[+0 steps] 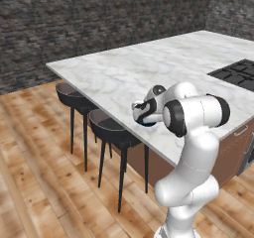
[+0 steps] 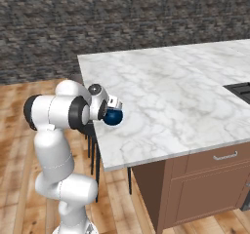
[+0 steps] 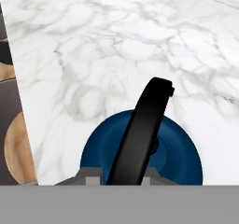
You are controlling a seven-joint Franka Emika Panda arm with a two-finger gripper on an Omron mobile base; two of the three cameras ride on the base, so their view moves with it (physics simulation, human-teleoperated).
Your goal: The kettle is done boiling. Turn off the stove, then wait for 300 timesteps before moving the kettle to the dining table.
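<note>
With the gripper [image 3: 125, 181] clamped narrowly on the black handle [image 3: 140, 129] of the blue kettle [image 2: 113, 117] near the marble dining table's [image 2: 166, 101] edge, an early release risked it tipping toward the bar stools [image 1: 111, 130].

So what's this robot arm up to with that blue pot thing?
The white arm's gripper is shut on the black handle of a small blue kettle, at the near edge of the marble dining table, above the bar stools. The stove it likely came from is set into the far end of the same top. Whether the kettle rests on the marble yet is unclear.
</note>
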